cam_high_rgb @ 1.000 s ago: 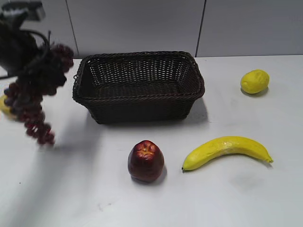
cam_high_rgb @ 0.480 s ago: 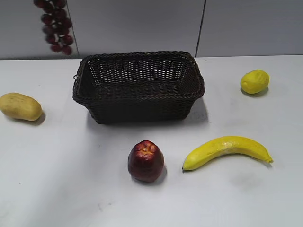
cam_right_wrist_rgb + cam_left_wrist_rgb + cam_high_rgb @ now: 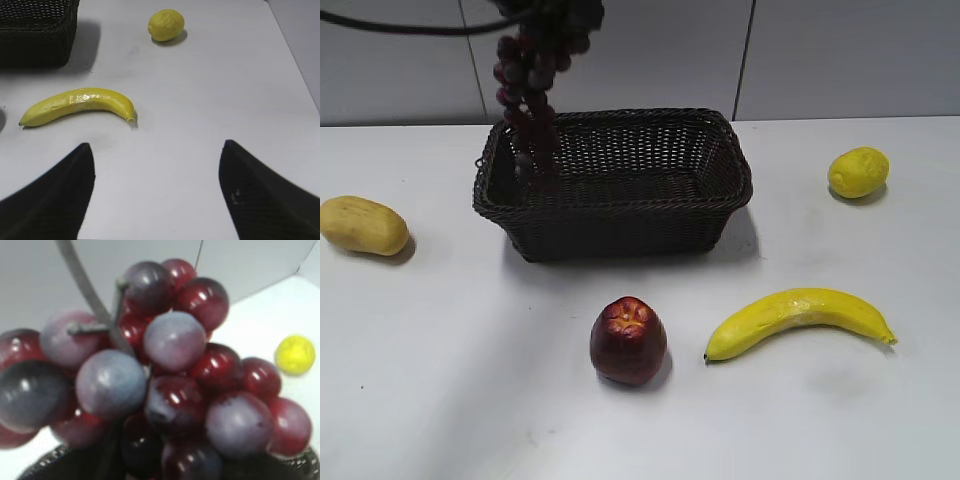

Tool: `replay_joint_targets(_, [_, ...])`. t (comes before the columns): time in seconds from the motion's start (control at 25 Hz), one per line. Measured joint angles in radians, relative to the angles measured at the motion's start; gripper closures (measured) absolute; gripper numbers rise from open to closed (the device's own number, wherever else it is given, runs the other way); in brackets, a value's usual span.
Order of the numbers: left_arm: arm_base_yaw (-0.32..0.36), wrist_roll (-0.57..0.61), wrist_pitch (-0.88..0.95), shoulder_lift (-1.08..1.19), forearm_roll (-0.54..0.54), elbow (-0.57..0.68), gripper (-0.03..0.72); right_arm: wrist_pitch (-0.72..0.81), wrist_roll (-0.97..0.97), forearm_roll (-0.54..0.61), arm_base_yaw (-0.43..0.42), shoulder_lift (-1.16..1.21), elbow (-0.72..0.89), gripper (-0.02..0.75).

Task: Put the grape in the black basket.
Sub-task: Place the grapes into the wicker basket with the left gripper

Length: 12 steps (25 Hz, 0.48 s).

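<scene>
The grape [image 3: 527, 90], a long dark red-purple bunch, hangs in the air from the top edge of the exterior view, its lower end dangling over the left part of the black basket [image 3: 620, 232]. In the left wrist view the grape [image 3: 170, 370] fills the picture and hides the left gripper's jaws; a strip of the basket rim [image 3: 40, 467] shows below it. The left gripper itself is cut off above the exterior view. My right gripper [image 3: 156, 145] is open and empty over bare table, right of the basket [image 3: 35, 35].
A dark red apple [image 3: 628, 340] and a banana [image 3: 798, 318] lie in front of the basket. A lemon [image 3: 858, 172] sits at the right, a tan-yellow fruit [image 3: 363, 225] at the left. A grey wall stands behind the table.
The grape bunch has been carried through the air from the table's left, back toward the wall, and then right until it hangs over the basket's left part.
</scene>
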Motion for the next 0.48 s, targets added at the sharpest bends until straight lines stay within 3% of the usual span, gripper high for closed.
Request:
replay_joint_targets(0.4, [-0.017, 0.000, 0.063, 0.236, -0.004, 0.000, 0.398, 0.000, 0.000, 0.000, 0.000, 0.000, 0.000, 0.148])
replay_joint_targets(0.48, [-0.018, 0.000, 0.100, 0.248, -0.004, 0.000, 0.347, 0.000, 0.000, 0.000, 0.000, 0.000, 0.000, 0.148])
